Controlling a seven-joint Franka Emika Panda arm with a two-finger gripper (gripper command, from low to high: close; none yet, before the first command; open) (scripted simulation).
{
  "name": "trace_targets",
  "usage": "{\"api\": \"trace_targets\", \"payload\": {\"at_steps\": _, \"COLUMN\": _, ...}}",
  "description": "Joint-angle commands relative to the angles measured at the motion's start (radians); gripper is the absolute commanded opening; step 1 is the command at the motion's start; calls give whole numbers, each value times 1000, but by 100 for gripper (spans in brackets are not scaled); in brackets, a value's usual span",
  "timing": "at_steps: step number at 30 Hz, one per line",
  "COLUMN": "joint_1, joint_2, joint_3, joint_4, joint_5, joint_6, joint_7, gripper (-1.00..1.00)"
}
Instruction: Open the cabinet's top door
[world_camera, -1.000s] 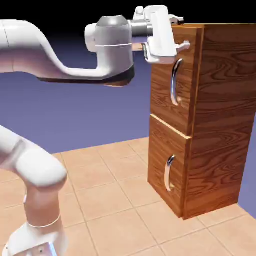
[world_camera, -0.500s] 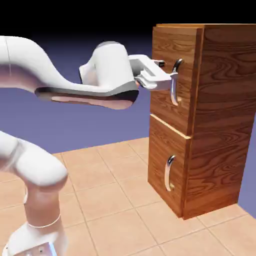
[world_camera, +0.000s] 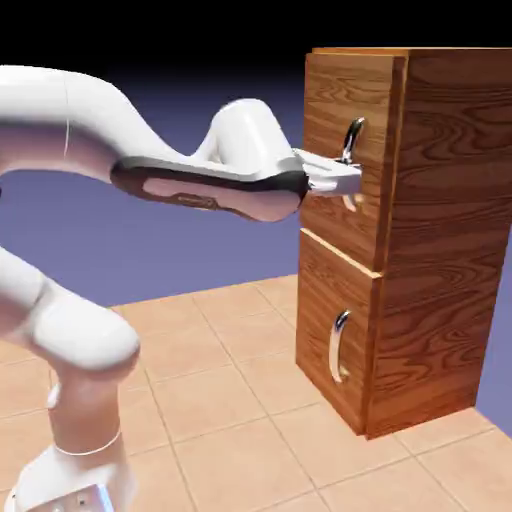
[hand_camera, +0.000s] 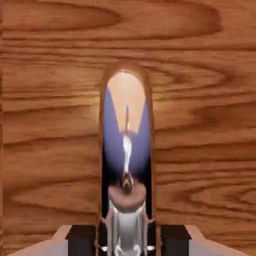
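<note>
Landmark throughout: the long chrome handle (world_camera: 350, 140) on the top door (world_camera: 335, 150) of the cabinet (world_camera: 420, 230), itself standing at the right of the exterior view on the tiled floor (world_camera: 220, 400).

Top door: upper front panel, above the shorter lower door (world_camera: 330, 340) with its smaller handle (world_camera: 338, 345). Appears shut, its face level with the lower door's, no gap showing along its edges.

Gripper (world_camera: 345, 182) at the handle's lower part, reaching in level from the left, square to the door face. Only the handle's upper curve visible above the hand; lower end visible below it.

Hand view: handle (hand_camera: 126, 165) dead centre, a bright mirrored bar running straight up from the bottom edge, wood grain filling everything around. Long axis vertical, crossing the line between the two fingertips (hand_camera: 81, 240) at a right angle. Tips either side of the bar at the bottom edge, the bar between them.

Jaws: straddling the handle, close against it by the look of things, but contact itself not visible; cannot tell whether gripping or merely around it.

Deciding relation for the coming move: bar between the jaws, upright, door face just beyond. Likely next: a firm close if not yet closed, then a pull back away from the door face, following the door's swing.
</note>
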Motion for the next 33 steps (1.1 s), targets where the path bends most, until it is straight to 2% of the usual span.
{"api": "trace_targets", "payload": {"at_steps": 1, "joint_1": -36, "joint_2": -8, "joint_3": 33, "joint_4": -16, "joint_5": 38, "joint_6": -6, "joint_7": -17, "gripper": -100}}
{"api": "trace_targets", "payload": {"at_steps": 10, "joint_1": -339, "joint_2": -118, "joint_3": 327, "joint_4": -150, "joint_5": 418, "joint_6": -46, "joint_7": -194, "gripper": -100}}
{"api": "trace_targets", "payload": {"at_steps": 18, "joint_1": -507, "joint_2": -241, "joint_3": 521, "joint_4": -242, "joint_5": 766, "joint_6": -73, "joint_7": -383, "gripper": -100}}
{"api": "trace_targets", "payload": {"at_steps": 26, "joint_1": -532, "joint_2": -355, "joint_3": 653, "joint_4": -317, "joint_5": 1114, "joint_6": -184, "joint_7": -602, "gripper": -100}}
{"api": "trace_targets", "payload": {"at_steps": 33, "joint_1": -466, "joint_2": -421, "joint_3": 811, "joint_4": -339, "joint_5": 1419, "joint_6": -427, "joint_7": -749, "gripper": -100}}
